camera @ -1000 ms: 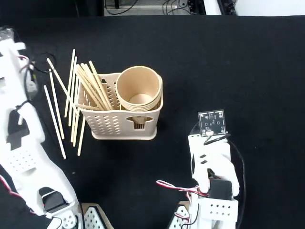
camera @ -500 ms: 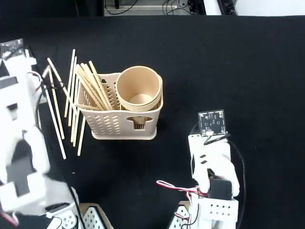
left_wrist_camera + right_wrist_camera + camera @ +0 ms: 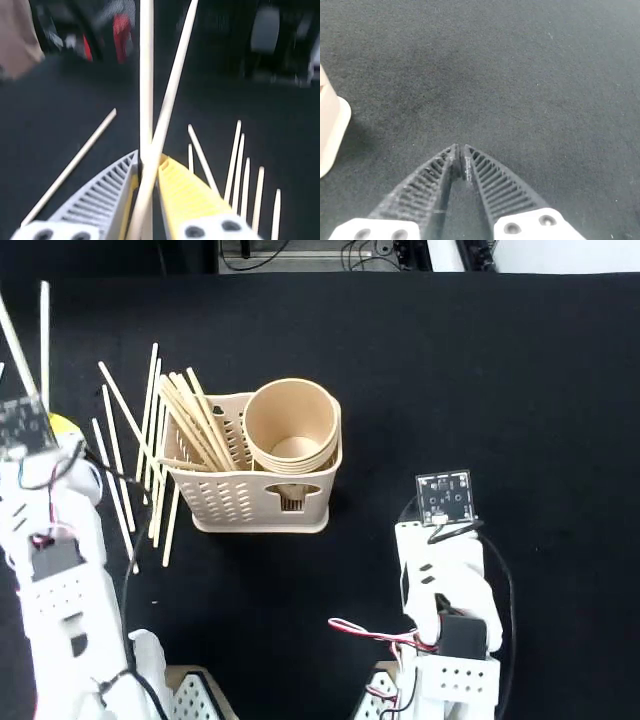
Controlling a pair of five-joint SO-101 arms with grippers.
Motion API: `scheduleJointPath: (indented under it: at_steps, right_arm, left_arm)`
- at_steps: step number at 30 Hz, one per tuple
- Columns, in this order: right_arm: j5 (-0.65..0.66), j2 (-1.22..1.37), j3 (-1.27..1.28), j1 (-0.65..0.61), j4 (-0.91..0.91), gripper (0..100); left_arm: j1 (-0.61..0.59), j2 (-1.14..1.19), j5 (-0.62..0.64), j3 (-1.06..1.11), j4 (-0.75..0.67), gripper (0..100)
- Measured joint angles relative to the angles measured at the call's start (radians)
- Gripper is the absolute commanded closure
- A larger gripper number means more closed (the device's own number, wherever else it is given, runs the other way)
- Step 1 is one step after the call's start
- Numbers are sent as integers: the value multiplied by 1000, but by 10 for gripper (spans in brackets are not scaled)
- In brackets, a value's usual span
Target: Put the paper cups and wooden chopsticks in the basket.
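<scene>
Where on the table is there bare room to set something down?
The black table is bare right of the basket and beyond the right arm, and along the far edge behind the basket. Crowded: left of the basket, where loose chopsticks lie beside the left gripper and its held chopsticks.

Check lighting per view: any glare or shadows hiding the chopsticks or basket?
High view: even light, no glare on the table; the basket and loose chopsticks stand out pale against it. Left wrist view: the held chopsticks in the left gripper are brightly lit against a dim room. Right wrist view: a soft shadow lies beside the basket's corner, hiding nothing.
</scene>
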Motion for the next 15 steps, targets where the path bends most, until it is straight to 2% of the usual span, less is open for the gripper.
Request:
scheduleJointPath:
  at_steps: [4, 11, 15]
  right_arm:
    - [0, 0, 0, 0, 0, 972]
    - [0, 0, 0, 0, 0, 972]
    - [0, 0, 0, 0, 0, 972]
  left_arm:
    - [0, -46, 20, 54, -130, 972]
    - [0, -63, 270, 135, -381, 972]
    - [23, -64, 302, 180, -502, 972]
